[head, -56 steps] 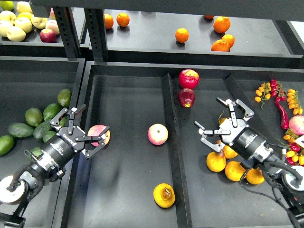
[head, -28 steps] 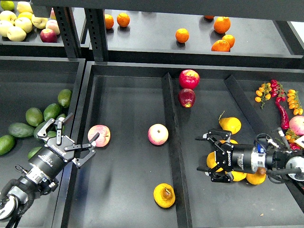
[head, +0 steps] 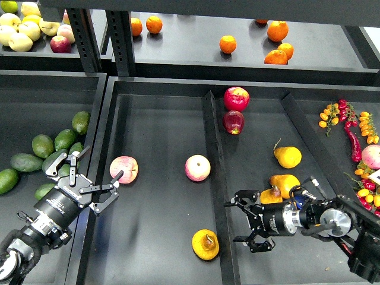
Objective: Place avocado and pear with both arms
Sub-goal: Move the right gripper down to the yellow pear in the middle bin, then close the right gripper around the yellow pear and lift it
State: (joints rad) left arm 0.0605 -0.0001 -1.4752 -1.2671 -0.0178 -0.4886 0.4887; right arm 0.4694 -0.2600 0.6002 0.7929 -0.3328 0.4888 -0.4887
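The pear point(head: 205, 244), yellow-orange with a dark brown blotch, lies at the front of the middle tray point(head: 160, 130). Several green avocados point(head: 43, 145) lie in the left tray; an elongated mid-green one point(head: 7, 180) is at the far left edge. My left gripper point(head: 98, 170) is open and empty over the wall between the left and middle trays. It is right of the avocados and just left of a pink apple point(head: 123, 169). My right gripper point(head: 235, 221) is open and empty, pointing left, just right of the divider point(head: 215, 178) and up-right of the pear.
A second pink apple point(head: 197, 167) lies mid-tray. Two red apples point(head: 236, 98) lie at the back of the right tray. Cleaner yellow pears point(head: 287, 157) lie behind my right arm. Chillies point(head: 350, 133) are at the right, and oranges point(head: 276, 56) and apples on the back shelf.
My left gripper has drawn back slightly, one fingertip still over the pink apple. My right gripper has swung down from above the yellow pears and moved left toward the divider, uncovering two pears.
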